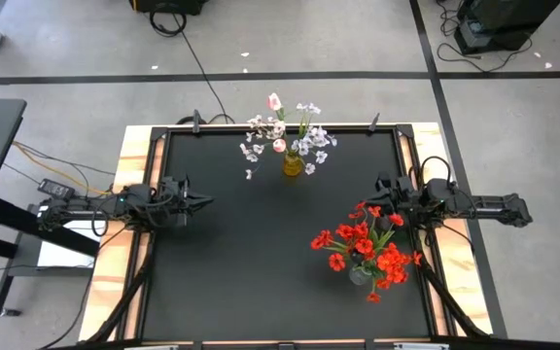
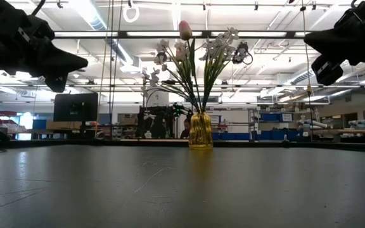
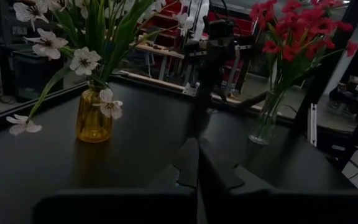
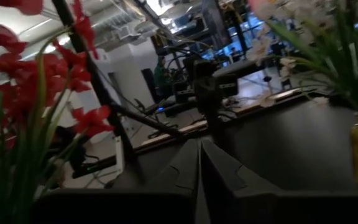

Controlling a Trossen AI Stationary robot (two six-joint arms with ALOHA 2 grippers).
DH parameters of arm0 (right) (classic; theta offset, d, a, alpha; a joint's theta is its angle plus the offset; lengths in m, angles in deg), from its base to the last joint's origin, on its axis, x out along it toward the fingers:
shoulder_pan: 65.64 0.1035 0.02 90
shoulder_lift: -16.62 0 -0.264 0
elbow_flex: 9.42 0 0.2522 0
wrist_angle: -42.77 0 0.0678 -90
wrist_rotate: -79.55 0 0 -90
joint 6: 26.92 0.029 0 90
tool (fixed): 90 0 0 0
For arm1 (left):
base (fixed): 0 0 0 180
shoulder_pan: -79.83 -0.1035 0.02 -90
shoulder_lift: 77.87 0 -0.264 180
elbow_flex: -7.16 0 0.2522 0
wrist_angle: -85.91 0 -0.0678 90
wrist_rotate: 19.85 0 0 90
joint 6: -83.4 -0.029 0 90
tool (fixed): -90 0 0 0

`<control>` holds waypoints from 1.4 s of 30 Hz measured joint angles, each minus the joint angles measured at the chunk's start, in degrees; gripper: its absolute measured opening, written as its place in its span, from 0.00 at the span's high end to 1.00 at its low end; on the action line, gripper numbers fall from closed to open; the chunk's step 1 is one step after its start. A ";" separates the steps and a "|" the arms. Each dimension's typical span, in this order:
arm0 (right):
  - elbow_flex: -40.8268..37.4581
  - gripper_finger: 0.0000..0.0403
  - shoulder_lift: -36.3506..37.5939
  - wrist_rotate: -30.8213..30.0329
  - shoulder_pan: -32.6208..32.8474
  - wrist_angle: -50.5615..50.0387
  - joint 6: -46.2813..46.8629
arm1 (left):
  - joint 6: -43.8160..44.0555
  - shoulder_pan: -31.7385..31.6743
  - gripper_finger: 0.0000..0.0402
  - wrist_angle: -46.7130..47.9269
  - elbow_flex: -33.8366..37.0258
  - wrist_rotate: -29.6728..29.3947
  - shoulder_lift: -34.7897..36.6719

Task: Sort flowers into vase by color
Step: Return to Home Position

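Observation:
A yellow glass vase (image 1: 293, 163) stands at the table's far middle, holding white blossom sprays (image 1: 309, 144) and pink tulip buds (image 1: 275, 101); it also shows in the low view (image 2: 200, 130) and the left wrist view (image 3: 93, 116). A clear glass vase (image 3: 264, 121) near the right side holds the red blossoms (image 1: 367, 248). My left gripper (image 1: 205, 201) hovers shut and empty at the table's left. My right gripper (image 1: 372, 187) hovers shut and empty at the right, just beyond the red flowers.
The black mat (image 1: 261, 262) is framed by a raised dark rail (image 1: 280, 128) and wooden table edges (image 1: 115, 253). Open mat lies between the two vases and toward the near edge. Cables run on the floor beyond the far edge.

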 joint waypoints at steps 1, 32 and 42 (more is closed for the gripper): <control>0.00 0.93 0.00 0.26 0.00 -0.02 0.00 | 0.00 0.00 0.96 0.00 0.00 0.00 0.00; 0.00 0.93 0.00 0.35 0.00 0.21 -0.15 | -1.87 -0.15 0.93 -0.07 0.07 -1.07 -2.95; 0.00 0.93 0.00 0.35 0.00 0.21 -0.15 | -1.90 -0.15 0.93 -0.07 0.07 -1.05 -2.95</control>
